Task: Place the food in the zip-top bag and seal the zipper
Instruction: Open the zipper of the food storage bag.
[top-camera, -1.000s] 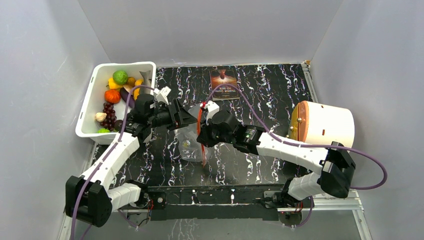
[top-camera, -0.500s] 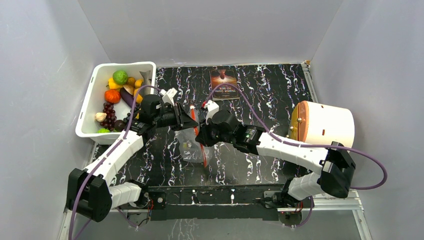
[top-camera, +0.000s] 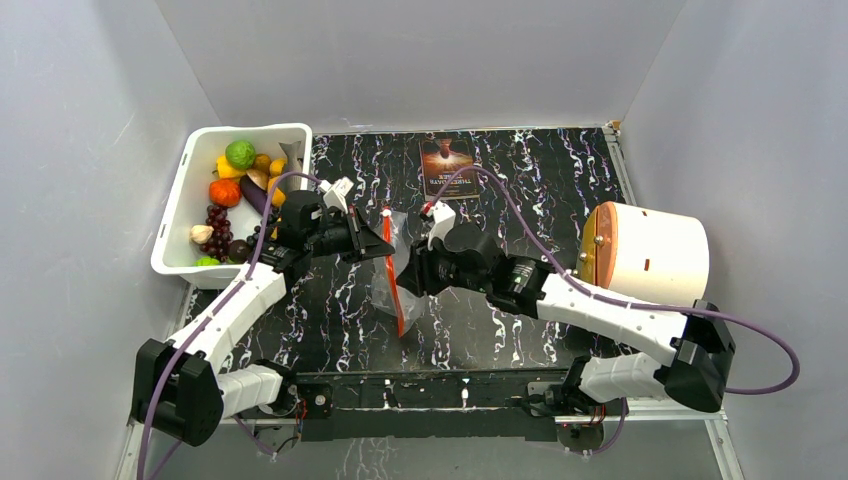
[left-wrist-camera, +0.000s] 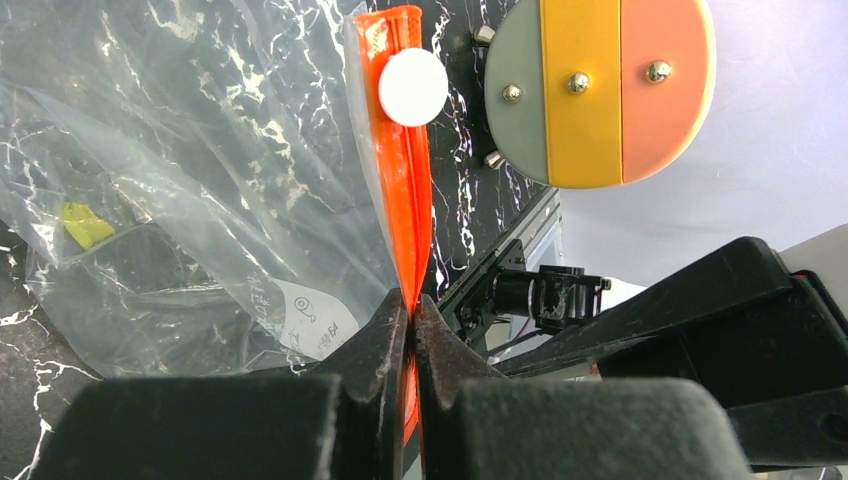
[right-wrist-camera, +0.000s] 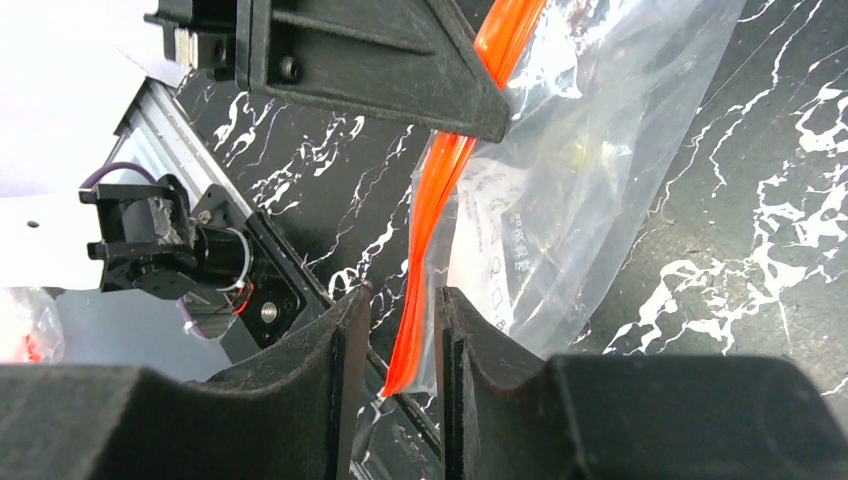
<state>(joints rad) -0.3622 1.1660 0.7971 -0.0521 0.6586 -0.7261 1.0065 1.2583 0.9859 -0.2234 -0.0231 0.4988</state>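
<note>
We are pinching the zipper of the zip-top bag with our left hand. Its fingers are pressing flat together on the red-orange strip, with no gap showing between them. A white disc is sitting on the strip farther along, close to its end. Through the clear plastic we are seeing a small yellow-green piece inside the bag, and the white label patch is lying just beside our fingers.

Our right hand is standing narrowly parted. The near end of the zipper is running down into the gap between its fingers without being squeezed by them.

From above, the bag is sitting at the middle of the table, between our left hand and our right hand. Its zipper is running from far to near along the bag's left edge.

The rest of the food is lying in the white tub at the far left. A white drum is lying on its side at the right, and a dark booklet is lying at the far middle of the table.
</note>
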